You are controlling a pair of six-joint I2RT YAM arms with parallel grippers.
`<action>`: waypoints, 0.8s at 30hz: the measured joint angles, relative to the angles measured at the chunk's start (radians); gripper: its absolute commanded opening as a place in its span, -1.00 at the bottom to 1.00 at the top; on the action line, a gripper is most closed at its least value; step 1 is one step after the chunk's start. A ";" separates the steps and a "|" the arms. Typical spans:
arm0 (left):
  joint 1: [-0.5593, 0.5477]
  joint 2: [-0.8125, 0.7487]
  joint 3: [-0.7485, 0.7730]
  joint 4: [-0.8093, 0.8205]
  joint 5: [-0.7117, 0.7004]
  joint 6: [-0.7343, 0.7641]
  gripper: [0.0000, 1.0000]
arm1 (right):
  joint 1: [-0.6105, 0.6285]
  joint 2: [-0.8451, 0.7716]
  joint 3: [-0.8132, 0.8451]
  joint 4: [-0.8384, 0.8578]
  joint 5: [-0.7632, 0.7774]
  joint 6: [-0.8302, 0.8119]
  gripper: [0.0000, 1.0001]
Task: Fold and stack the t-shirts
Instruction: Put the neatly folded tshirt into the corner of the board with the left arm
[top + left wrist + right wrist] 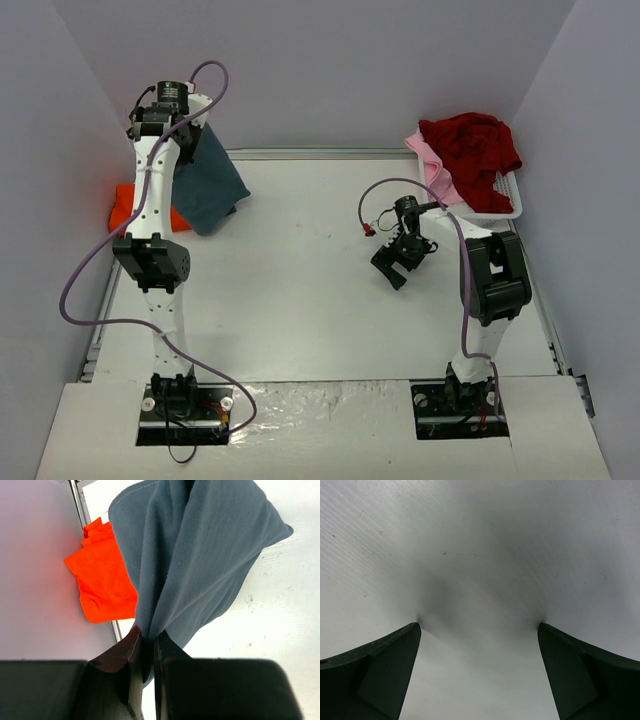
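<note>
A slate blue-grey t-shirt (210, 180) (200, 560) hangs bunched from my left gripper (149, 636), which is shut on a fold of it, raised at the table's far left. Under and beside it an orange t-shirt (127, 207) (105, 580) lies at the left edge, partly hidden by the arm. A dark red t-shirt (472, 145) is heaped over a pale pink t-shirt (434, 165) in the basket at the far right. My right gripper (400, 258) (479, 625) stands open just above the bare table, nothing between its fingers.
The white plastic basket (505, 200) sits at the table's far right corner. A metal rail (80, 500) runs along the left edge by the wall. White tabletop (300, 290) spreads between the two arms.
</note>
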 measured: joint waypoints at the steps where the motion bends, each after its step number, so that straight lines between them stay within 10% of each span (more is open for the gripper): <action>1: 0.000 -0.002 0.000 0.001 0.006 -0.003 -0.95 | 0.000 0.000 0.000 0.000 0.003 0.000 1.00; 24: 0.000 -0.003 0.000 0.029 0.023 -0.019 -0.95 | 0.006 0.010 0.000 0.007 0.046 0.000 1.00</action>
